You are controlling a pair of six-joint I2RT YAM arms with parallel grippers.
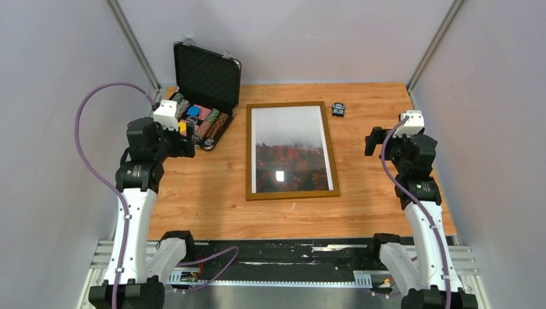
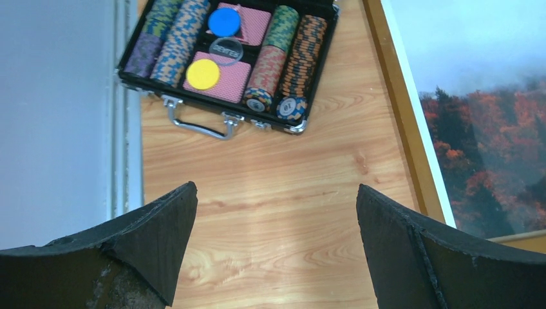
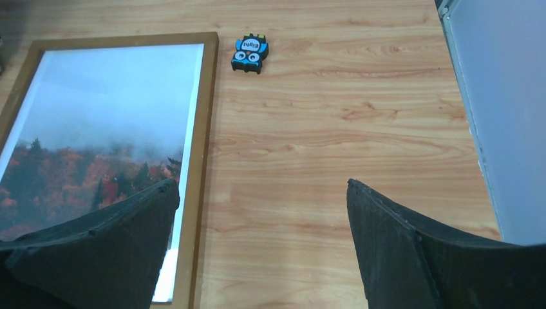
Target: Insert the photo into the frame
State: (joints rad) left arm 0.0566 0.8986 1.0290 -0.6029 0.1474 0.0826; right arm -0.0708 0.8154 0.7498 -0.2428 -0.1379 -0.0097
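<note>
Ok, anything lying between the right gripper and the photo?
Nothing visible. Only bare table lies between the open right gripper and the frame holding the photo; the owl toy sits aside, near its far corner.

black-white arms, purple cables

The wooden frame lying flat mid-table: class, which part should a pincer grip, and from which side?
Probably the right long rail of the frame, approached from the right, where the open right pincer is nearest. It lies flat and is too wide to span, so only the thin moulding offers a hold: one finger under the outer edge, one on top, off the photo.
</note>
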